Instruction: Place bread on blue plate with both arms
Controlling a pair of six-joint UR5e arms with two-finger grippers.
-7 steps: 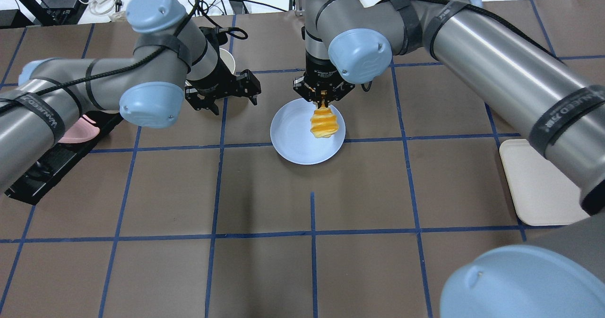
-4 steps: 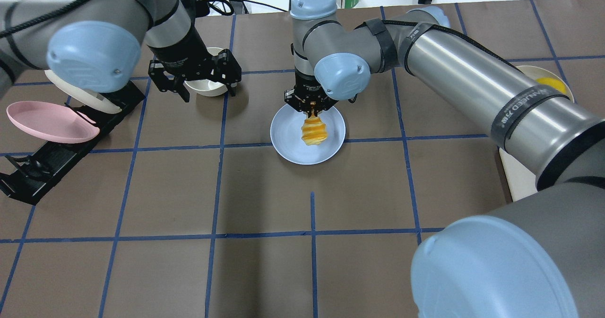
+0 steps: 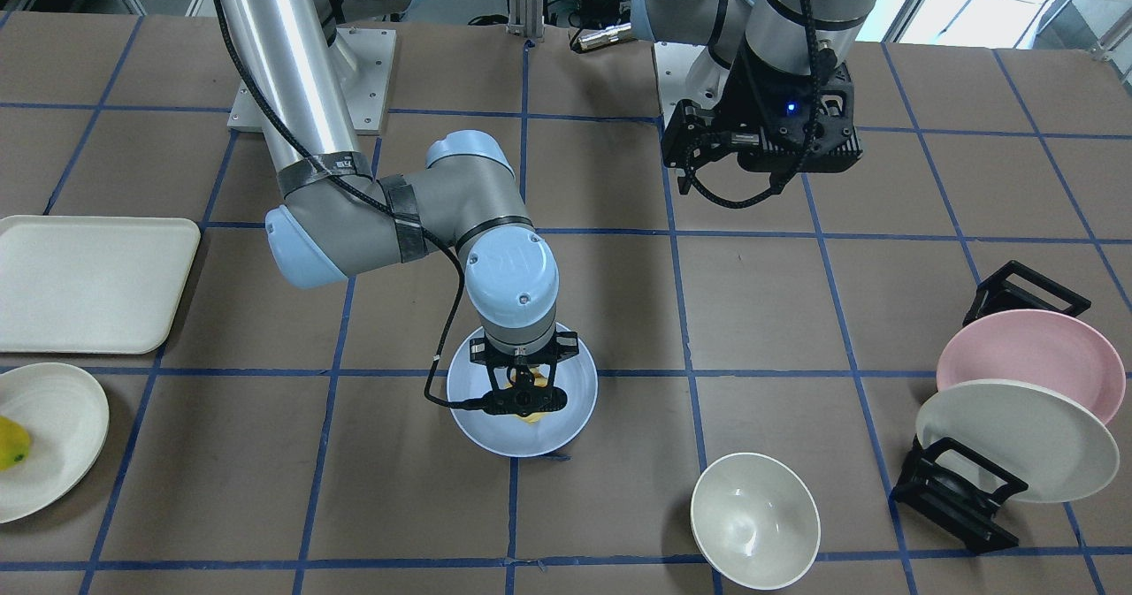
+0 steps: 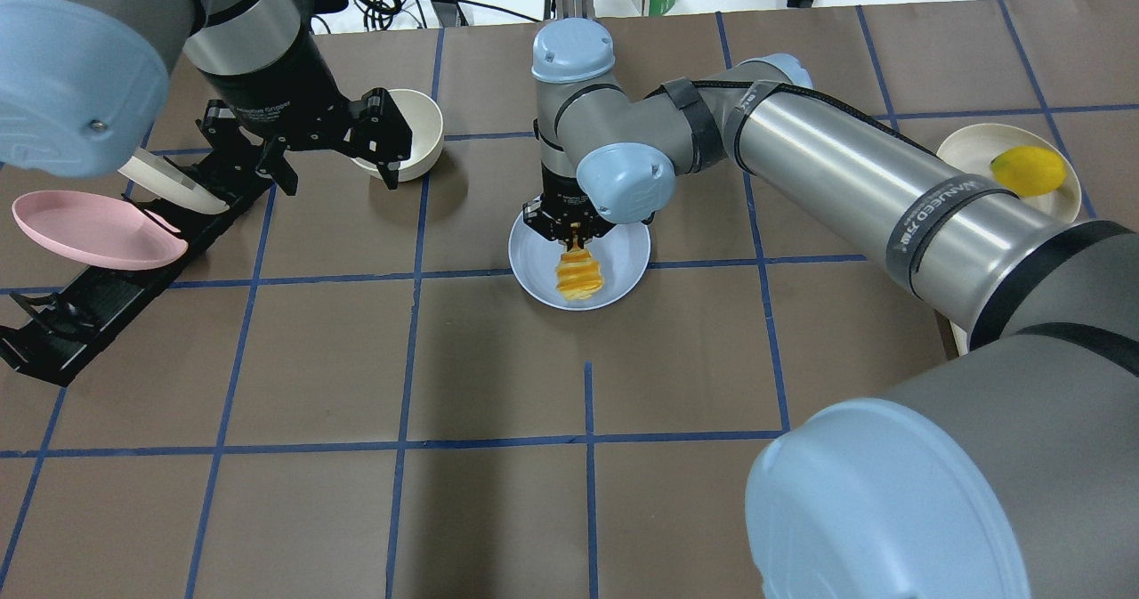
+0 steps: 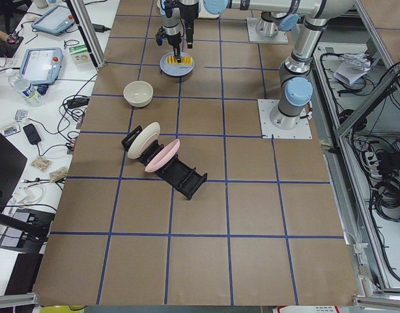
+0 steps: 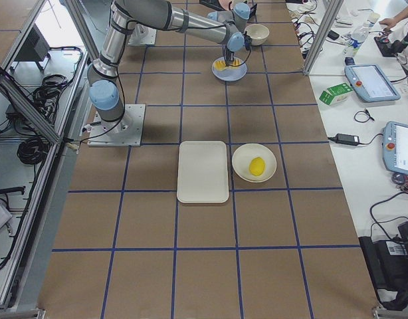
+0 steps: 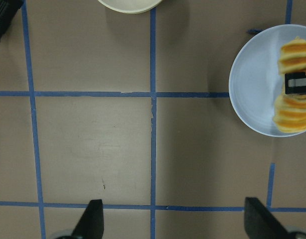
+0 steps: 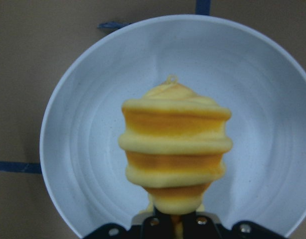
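The bread (image 4: 578,277), ridged with orange tops and pale yellow sides, is held low over the blue plate (image 4: 623,265) near mid-table. My right gripper (image 4: 574,236) is shut on the bread about at its middle. In the right wrist view the bread (image 8: 175,149) hangs in front of the blue plate (image 8: 88,149). I cannot tell whether it touches the plate. My left gripper (image 7: 175,224) is wide open and empty, high above the table to the plate's left. In the left wrist view the bread (image 7: 292,114) and the blue plate (image 7: 247,84) show at the right edge.
A cream bowl (image 4: 409,136) stands beside the left gripper. A black rack (image 4: 98,301) at the left holds a pink plate (image 4: 89,230) and a cream plate (image 3: 1017,440). A cream tray (image 3: 88,281) and a cream plate with a yellow fruit (image 4: 1028,170) lie on the right.
The right gripper has come down and carried the bread from the plate's far side toward its near side. The left gripper has drawn away to the left, past the bowl.
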